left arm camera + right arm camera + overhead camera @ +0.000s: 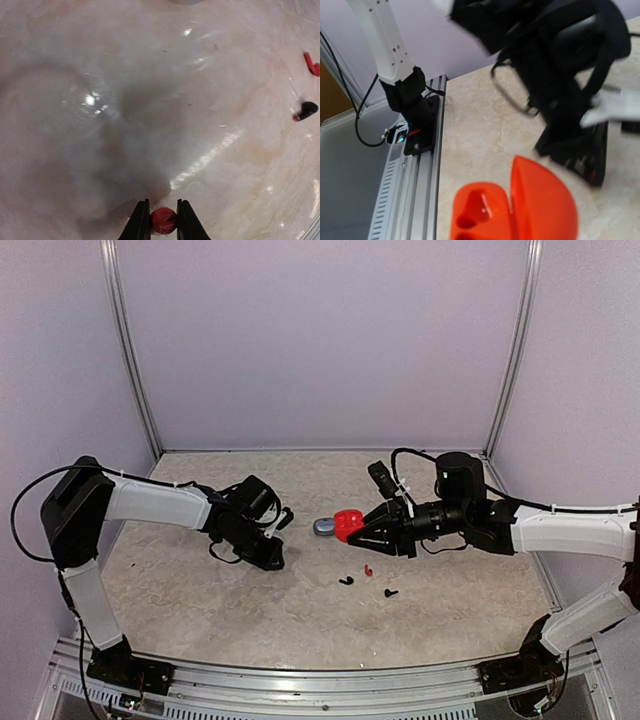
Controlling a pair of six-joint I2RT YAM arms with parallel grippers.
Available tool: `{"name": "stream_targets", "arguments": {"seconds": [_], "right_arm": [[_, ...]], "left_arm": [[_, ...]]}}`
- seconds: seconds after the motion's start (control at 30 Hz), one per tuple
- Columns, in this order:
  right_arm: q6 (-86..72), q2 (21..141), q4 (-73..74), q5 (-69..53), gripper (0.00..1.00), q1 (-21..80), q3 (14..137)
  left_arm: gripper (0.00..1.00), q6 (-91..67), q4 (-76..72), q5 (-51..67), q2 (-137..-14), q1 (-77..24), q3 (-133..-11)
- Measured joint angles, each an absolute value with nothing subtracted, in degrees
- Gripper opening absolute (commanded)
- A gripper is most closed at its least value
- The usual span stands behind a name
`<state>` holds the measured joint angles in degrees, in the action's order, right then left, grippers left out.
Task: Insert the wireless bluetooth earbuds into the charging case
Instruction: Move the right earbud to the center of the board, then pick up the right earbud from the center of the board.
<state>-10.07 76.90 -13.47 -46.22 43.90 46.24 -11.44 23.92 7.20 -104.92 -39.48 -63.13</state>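
Left gripper (163,211) pinches a red earbud (163,221); only its round head shows, so the stem axis is hidden. Right gripper (364,532) clamps the open red charging case (520,210), with its sockets facing the wrist camera.

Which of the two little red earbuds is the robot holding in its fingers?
The tiny red earbud pinched in the left gripper. The other red earbud lies loose on the marbled table, near a black earbud.

red case (520,210): cut by bottom edge | left arm (560,75): blurred | red earbud (163,221): stem seemingly hidden
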Motion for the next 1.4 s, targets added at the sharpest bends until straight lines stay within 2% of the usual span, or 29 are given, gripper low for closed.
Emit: {"name": "stream_targets", "arguments": {"seconds": [0.17,0.4,0.47,0.57,0.7,1.07,1.4], "right_arm": [[-10.15,76.49,-13.47,-46.13,0.1,43.7,45.69],[-10.17,75.09,-13.5,-45.93,0.1,43.64,45.19],[-10.17,75.07,-13.47,-45.82,0.1,43.62,45.19],[-10.15,74.94,-13.45,-45.78,0.1,43.57,45.08],[-10.15,74.19,-13.47,-45.6,0.1,43.53,44.82],[-10.11,72.4,-13.34,-45.17,0.1,43.31,43.44],[-10.11,68.36,-12.88,-44.91,0.1,43.27,42.24]], "left_arm": [[0.21,-19.14,18.83,10.66,-104.81,-47.88,-61.95],[0.25,-34.28,11.57,10.44,-104.27,-50.68,-56.73],[0.29,-37.01,10.66,9.61,-104.22,-51.35,-56.53],[0.42,-40.1,10.28,8.32,-104.2,-52.29,-56.58],[0.49,-40.88,12.71,5.78,-104.27,-53.32,-58.28],[0.51,-21.89,31.73,-0.01,-108.05,-54.83,-74.61],[0.4,-1.54,44.01,0.97,-112.01,-57.1,-82.15]]}}
